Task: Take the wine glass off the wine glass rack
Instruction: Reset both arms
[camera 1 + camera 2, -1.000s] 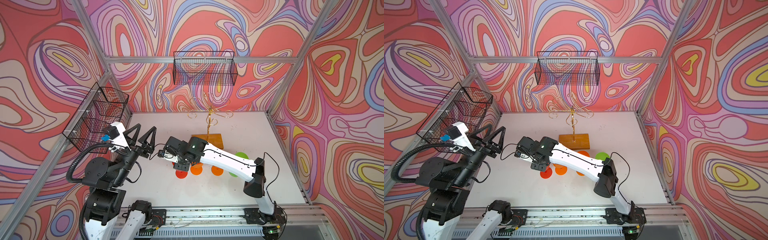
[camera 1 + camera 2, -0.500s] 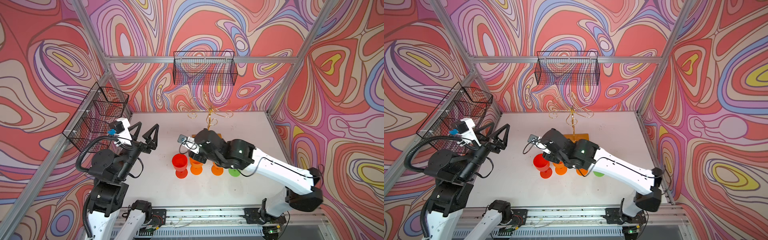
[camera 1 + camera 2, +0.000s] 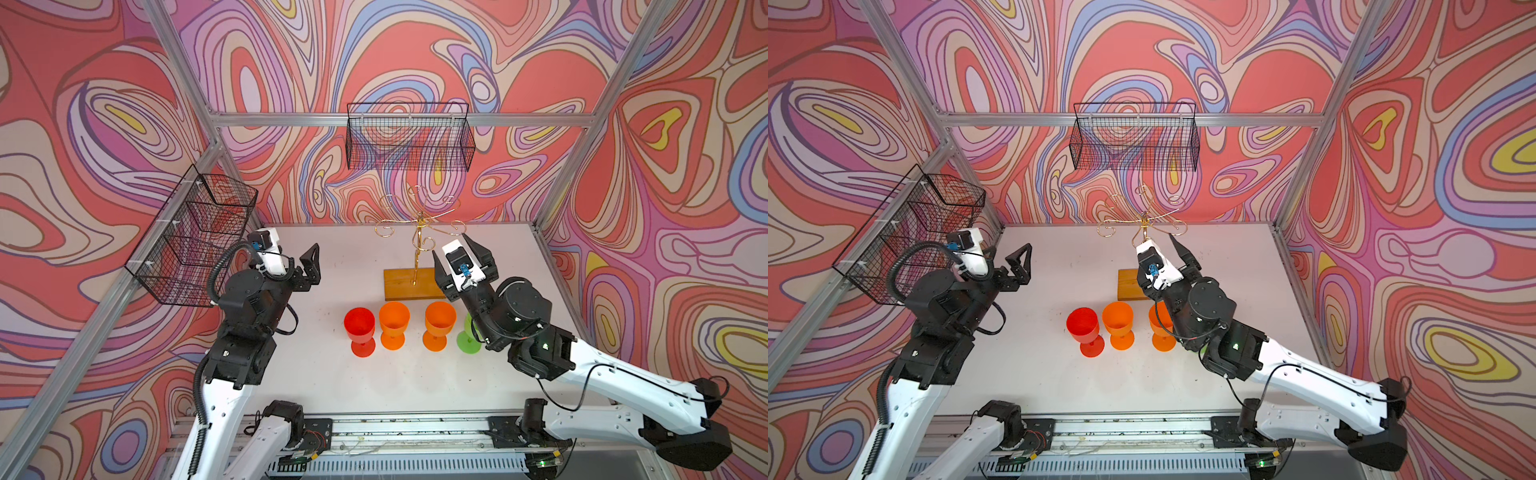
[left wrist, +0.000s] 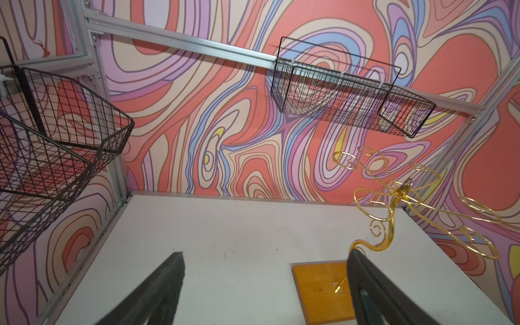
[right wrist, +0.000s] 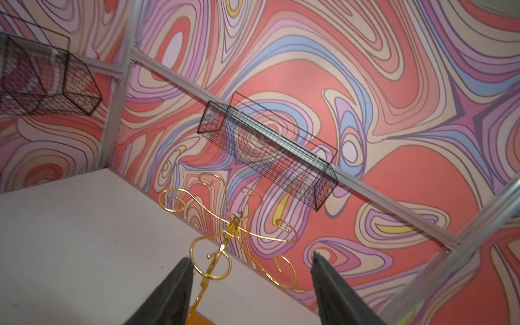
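Note:
The wine glass rack (image 3: 419, 232) (image 3: 1143, 224), a gold wire tree on a wooden base (image 3: 411, 284), stands at the back middle with nothing on its arms. Several plastic wine glasses stand upright in a row in front of it: a red one (image 3: 359, 328) (image 3: 1084, 326), two orange ones (image 3: 394, 322) (image 3: 439, 322) and a green one (image 3: 468, 340) half hidden behind my right arm. My right gripper (image 3: 450, 245) (image 5: 251, 256) is open and empty, raised just right of the rack's stem (image 5: 233, 225). My left gripper (image 3: 301, 253) (image 4: 266, 253) is open and empty, raised left of the rack (image 4: 394, 202).
A black wire basket (image 3: 409, 137) hangs on the back wall above the rack. Another black wire basket (image 3: 195, 237) hangs on the left wall, close behind my left wrist. Aluminium frame posts stand at the table's (image 3: 353, 382) back corners.
My right arm has let go of the red glass at the row's left end and swung back to the right, beside the rack. The left gripper came down a little. Both grippers opened wider.

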